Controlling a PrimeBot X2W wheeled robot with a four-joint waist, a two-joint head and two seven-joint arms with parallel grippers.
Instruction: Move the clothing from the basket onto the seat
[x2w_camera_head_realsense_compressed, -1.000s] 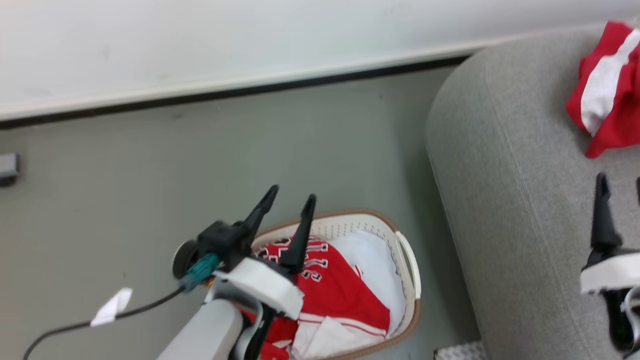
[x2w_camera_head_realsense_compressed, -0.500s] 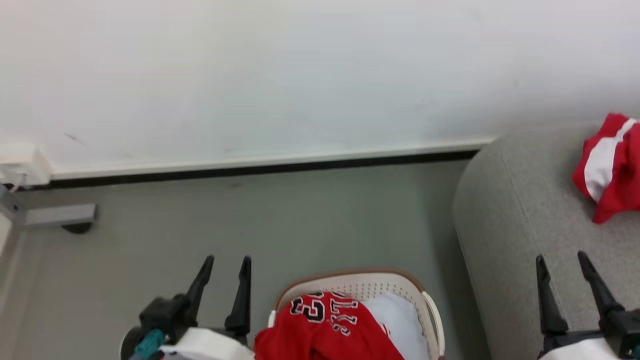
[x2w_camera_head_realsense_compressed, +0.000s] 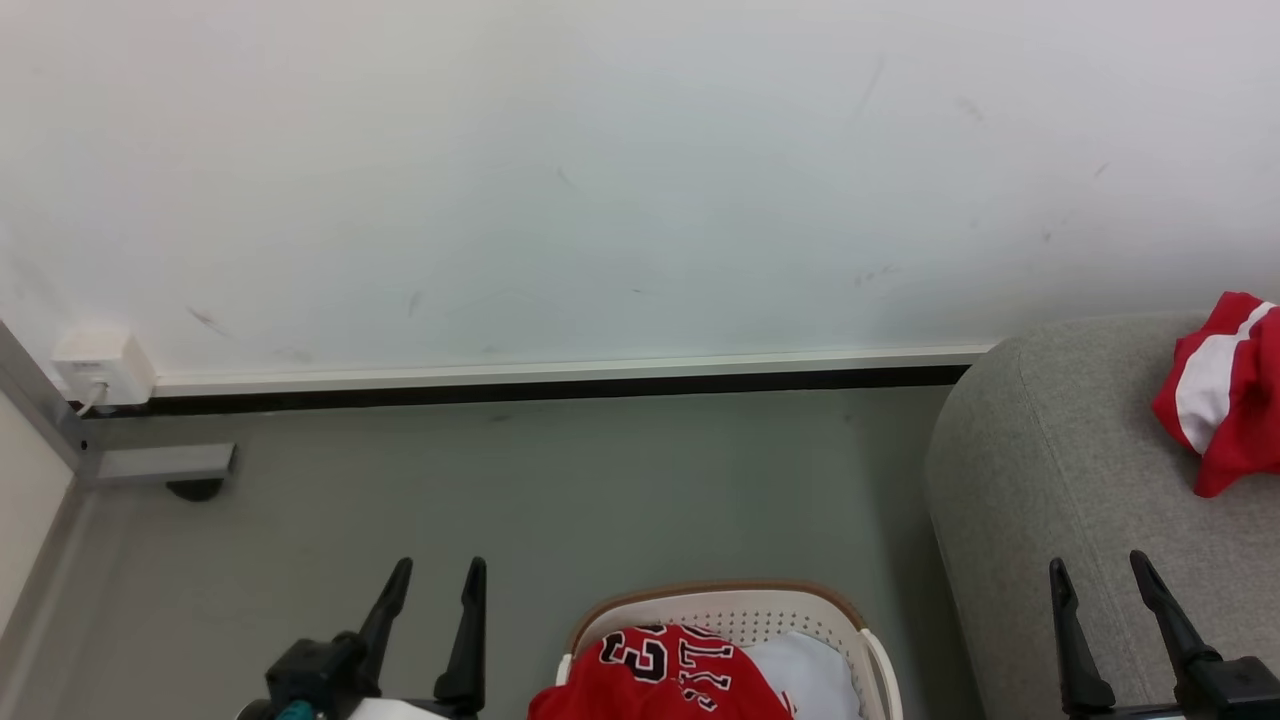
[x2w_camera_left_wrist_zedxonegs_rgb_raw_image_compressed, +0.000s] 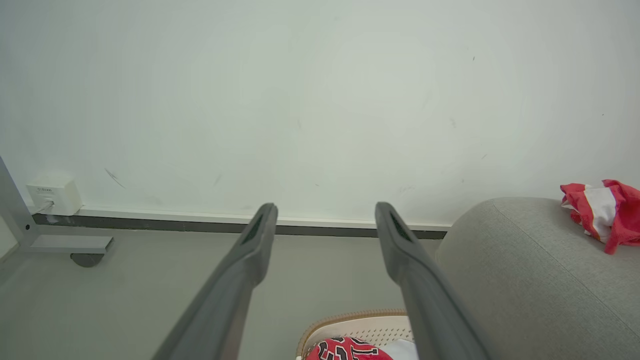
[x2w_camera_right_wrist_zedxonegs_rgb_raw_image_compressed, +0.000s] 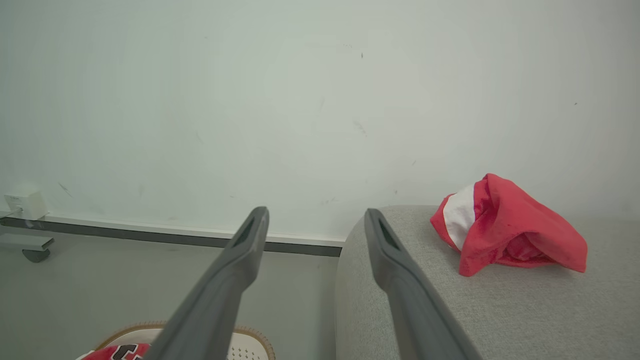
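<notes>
Nearest, the left pincer (x2w_camera_head_realsense_compressed: 440, 566) is seen spread and empty just left of the basket (x2w_camera_head_realsense_compressed: 722, 592), above the grey floor (x2w_camera_head_realsense_compressed: 600, 480). The right pincer (x2w_camera_head_realsense_compressed: 1096, 562) is likewise spread and empty, well to the right of the basket, over the front of the seat (x2w_camera_head_realsense_compressed: 1040, 470). Inside the basket, a lettered red garment (x2w_camera_head_realsense_compressed: 650, 682) is heaped beside a pale white pad (x2w_camera_head_realsense_compressed: 815, 675), between the two pincers and touched by neither. The seat is set just right of the basket. Farther back on it, a striped red garment (x2w_camera_head_realsense_compressed: 1228, 400) is laid crumpled, beyond the right pincer's tips. Behind the basket, the floor is bounded by a dark skirting strip (x2w_camera_head_realsense_compressed: 540, 388) and a white wall (x2w_camera_head_realsense_compressed: 600, 180).
</notes>
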